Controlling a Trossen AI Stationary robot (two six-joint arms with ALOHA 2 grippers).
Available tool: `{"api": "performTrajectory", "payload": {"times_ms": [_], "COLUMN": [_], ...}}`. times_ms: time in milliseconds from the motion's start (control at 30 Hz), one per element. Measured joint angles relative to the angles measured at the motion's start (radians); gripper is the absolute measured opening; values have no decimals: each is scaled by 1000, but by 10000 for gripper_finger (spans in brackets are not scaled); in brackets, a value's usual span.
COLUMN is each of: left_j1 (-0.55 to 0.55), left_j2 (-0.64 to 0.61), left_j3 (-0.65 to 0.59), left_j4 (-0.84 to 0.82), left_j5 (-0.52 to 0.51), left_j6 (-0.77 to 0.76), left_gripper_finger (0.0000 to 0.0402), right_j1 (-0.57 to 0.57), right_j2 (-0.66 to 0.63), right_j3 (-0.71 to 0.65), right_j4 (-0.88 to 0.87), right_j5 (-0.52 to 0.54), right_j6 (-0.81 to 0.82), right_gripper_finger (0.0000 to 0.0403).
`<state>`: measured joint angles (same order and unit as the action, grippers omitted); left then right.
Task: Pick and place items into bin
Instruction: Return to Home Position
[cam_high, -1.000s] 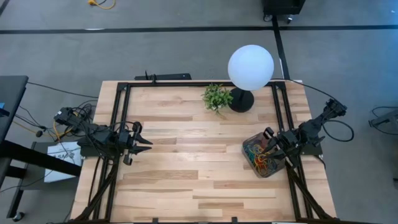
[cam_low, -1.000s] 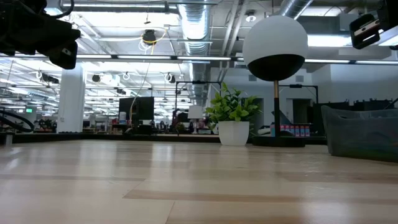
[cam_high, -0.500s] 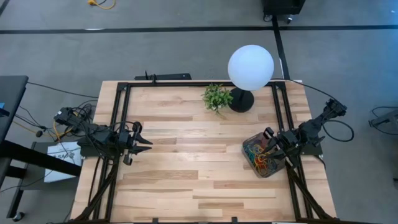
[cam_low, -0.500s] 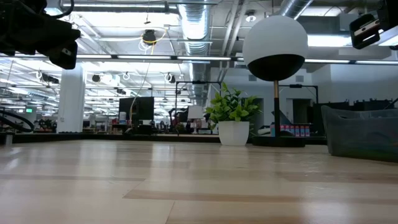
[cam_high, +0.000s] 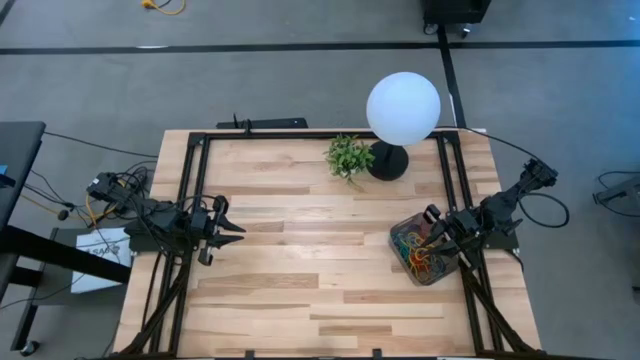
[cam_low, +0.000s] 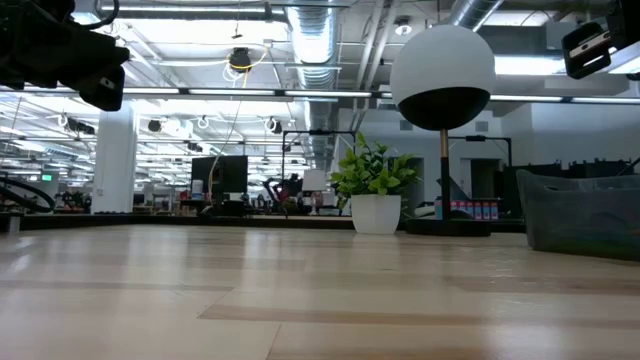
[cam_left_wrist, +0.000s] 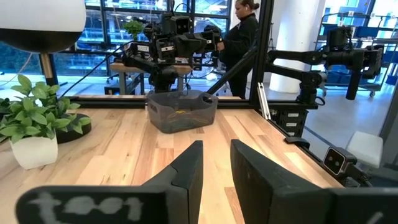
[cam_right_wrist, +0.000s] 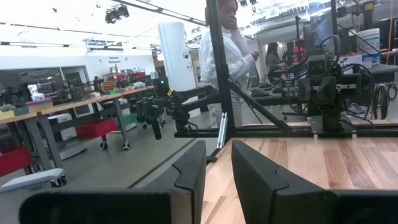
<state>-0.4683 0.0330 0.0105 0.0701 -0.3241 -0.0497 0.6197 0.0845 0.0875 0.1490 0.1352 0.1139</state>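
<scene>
The bin (cam_high: 424, 251), a dark translucent tub, stands on the table near its right edge. It holds a heap of rubber bands (cam_high: 418, 254) in red, blue, green, yellow and orange. The left wrist view shows the bin (cam_left_wrist: 182, 111) across the table, and the low view shows it (cam_low: 585, 210) at the right. My right gripper (cam_high: 433, 224) is open and hovers over the bin's right side; its fingers (cam_right_wrist: 218, 177) hold nothing. My left gripper (cam_high: 228, 229) is open and waits above the table's left edge, and nothing lies between its fingers (cam_left_wrist: 216, 171).
A small green plant in a white pot (cam_high: 349, 156) and a globe lamp (cam_high: 402, 108) on a black round base stand at the table's far edge. Bare wood lies between the two arms. People stand in the room beyond the table (cam_left_wrist: 241, 37) (cam_right_wrist: 222, 53).
</scene>
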Motion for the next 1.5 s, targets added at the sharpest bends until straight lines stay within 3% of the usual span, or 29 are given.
{"api": "performTrajectory", "payload": {"times_ms": [1500], "left_j1": [0], "left_j2": [0], "left_j3": [0], "left_j4": [0], "left_j5": [0], "left_j6": [-10], "left_gripper_finger": [70], "right_j1": [0], "right_j2": [0], "right_j3": [0], "right_j4": [0], "right_j5": [0], "right_j6": [0], "right_gripper_finger": [71]}}
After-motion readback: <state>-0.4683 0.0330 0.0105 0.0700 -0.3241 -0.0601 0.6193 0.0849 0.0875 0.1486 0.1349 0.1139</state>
